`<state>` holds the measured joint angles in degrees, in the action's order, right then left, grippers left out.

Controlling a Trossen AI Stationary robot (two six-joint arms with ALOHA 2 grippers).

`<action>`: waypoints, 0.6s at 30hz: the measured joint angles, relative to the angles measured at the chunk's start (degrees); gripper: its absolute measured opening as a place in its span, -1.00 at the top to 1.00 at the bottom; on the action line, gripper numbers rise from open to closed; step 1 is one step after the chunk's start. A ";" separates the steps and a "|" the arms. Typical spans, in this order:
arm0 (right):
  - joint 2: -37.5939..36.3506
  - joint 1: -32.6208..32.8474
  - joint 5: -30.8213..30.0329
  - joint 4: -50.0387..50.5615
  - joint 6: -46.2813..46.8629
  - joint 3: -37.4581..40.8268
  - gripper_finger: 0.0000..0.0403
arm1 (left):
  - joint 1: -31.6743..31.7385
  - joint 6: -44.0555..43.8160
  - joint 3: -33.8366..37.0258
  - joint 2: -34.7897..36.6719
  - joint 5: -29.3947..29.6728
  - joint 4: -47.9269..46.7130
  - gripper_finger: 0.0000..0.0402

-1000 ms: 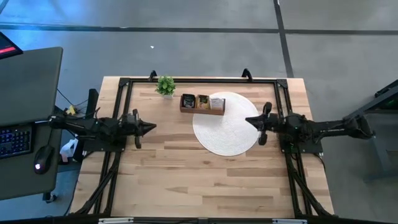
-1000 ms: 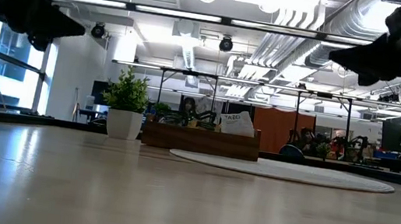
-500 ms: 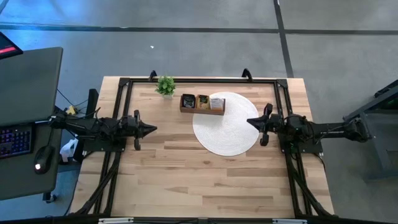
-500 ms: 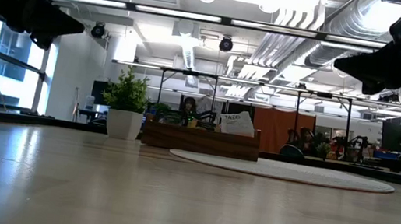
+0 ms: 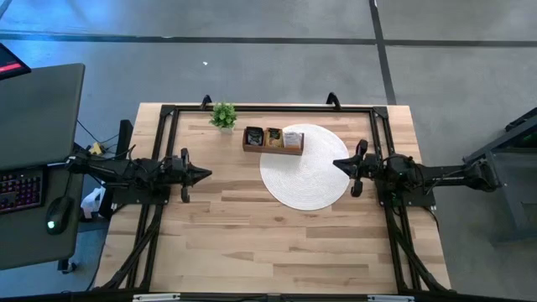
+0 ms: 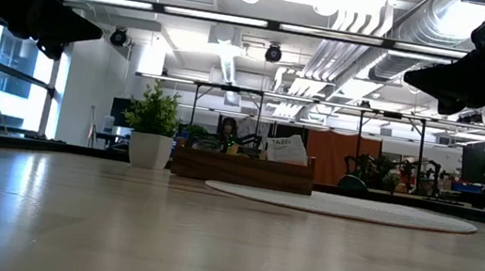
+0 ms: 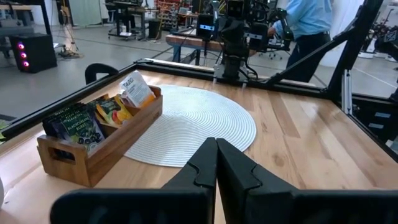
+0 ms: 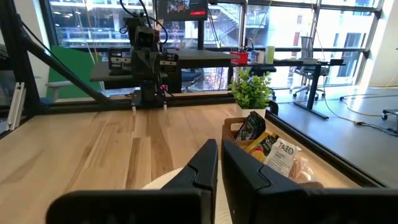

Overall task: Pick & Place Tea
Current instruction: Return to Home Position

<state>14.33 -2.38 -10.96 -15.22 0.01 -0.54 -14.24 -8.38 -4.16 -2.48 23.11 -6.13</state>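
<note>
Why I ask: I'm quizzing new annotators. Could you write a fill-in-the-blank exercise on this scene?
1. All the tea sachets sit inside the wooden tray, none on the round white ____.
2. A small potted ____ stands by the tray's end.
3. The left pincer and right pincer are both ____, holding nothing.
Missing words: mat; plant; shut.
</note>
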 joint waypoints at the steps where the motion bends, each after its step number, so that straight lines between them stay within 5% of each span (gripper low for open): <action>1: 0.00 -0.01 0.00 0.00 0.00 0.00 0.91 | 0.00 0.00 0.00 0.00 -0.01 0.00 0.99; 18: 0.00 -0.01 0.00 -0.02 0.00 0.02 0.90 | 0.00 -0.02 0.00 0.00 0.03 0.02 0.99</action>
<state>14.33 -2.39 -10.96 -15.25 0.01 -0.51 -14.24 -8.40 -4.16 -2.48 23.14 -6.11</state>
